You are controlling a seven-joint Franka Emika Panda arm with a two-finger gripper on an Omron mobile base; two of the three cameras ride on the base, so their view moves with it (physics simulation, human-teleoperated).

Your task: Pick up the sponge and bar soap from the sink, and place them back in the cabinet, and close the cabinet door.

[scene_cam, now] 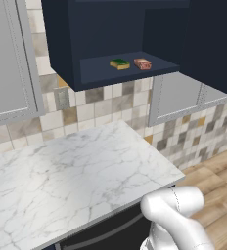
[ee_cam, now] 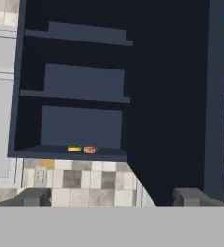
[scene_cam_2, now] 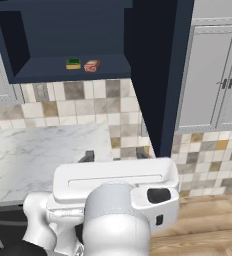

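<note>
The navy cabinet [scene_cam: 66, 44] [scene_cam_2: 18, 75] [ee_cam: 17, 96] stands open on the wall. On its bottom shelf lie the green-and-yellow sponge [scene_cam: 119, 63] [scene_cam_2: 73, 64] [ee_cam: 74, 148] and, just to its right, the orange-brown bar soap [scene_cam: 142, 63] [scene_cam_2: 91, 65] [ee_cam: 90, 149], close together. The cabinet door [scene_cam: 211, 44] [scene_cam_2: 155, 75] [ee_cam: 174, 96] is swung out to the right. My gripper [scene_cam_2: 115, 156] [ee_cam: 111, 198] is open and empty, low in front of the cabinet and about level with the shelf. The sink is out of view.
A white marble counter [scene_cam: 76, 171] [scene_cam_2: 33, 150] runs below the cabinet, backed by a tiled wall [scene_cam: 86, 110]. Light grey wall cabinets [scene_cam: 8, 58] [scene_cam_2: 213, 75] flank the navy one. A wooden floor [scene_cam: 218, 171] lies to the right.
</note>
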